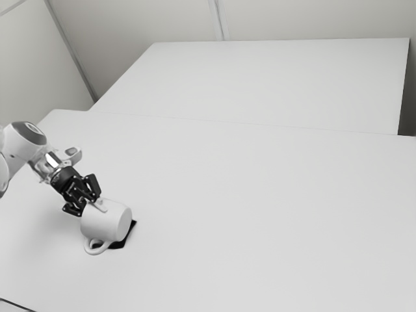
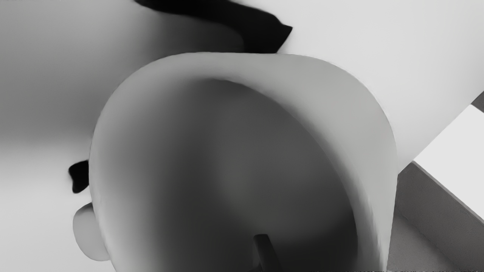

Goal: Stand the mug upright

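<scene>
1. The mug [image 1: 104,222] was not upright. It lay over on its side on the exterior view's left part of the table [image 1: 260,195], its mouth turned toward the gripper [image 1: 96,203] and its base toward the exterior view's right.
2. The handle [image 1: 96,247] pointed down toward the near edge of that view, and a black patch [image 1: 128,238] showed beneath and beside the mug. Whether the mug pressed fully on the table or was slightly raised, I could not tell.
3. The gripper was at the mouth end, close against the rim, and part of it reached inside the mug, as the wrist view showed.
4. How far apart the jaws stood was not clear, and neither was whether they had the mug's wall pinched between them or merely stood about it.
5. As for progress, the gripper was well placed at the rim, but the result asked for was missing.
6. What was left, in my judgement, was a firm hold on the wall, a turn to bring the mouth up, and the base set flat and steady.
</scene>
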You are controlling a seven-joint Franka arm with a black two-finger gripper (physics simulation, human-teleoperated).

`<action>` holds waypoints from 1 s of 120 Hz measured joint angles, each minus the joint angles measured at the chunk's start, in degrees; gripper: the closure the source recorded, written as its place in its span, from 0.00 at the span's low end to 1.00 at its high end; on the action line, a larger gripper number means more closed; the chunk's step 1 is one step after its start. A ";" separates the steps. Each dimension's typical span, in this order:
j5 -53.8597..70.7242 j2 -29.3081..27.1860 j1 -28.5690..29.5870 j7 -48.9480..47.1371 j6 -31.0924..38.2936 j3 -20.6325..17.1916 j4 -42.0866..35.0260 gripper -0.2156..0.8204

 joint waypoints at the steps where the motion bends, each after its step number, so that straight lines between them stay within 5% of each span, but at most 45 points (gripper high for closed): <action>1: -0.01 -0.07 -0.11 -0.01 0.00 0.00 0.00 0.81; 49: 5.74 -5.99 -4.46 -5.66 5.30 -0.63 -0.06 0.90; 120: 28.15 -10.24 -9.86 -32.40 23.21 -11.27 1.56 0.96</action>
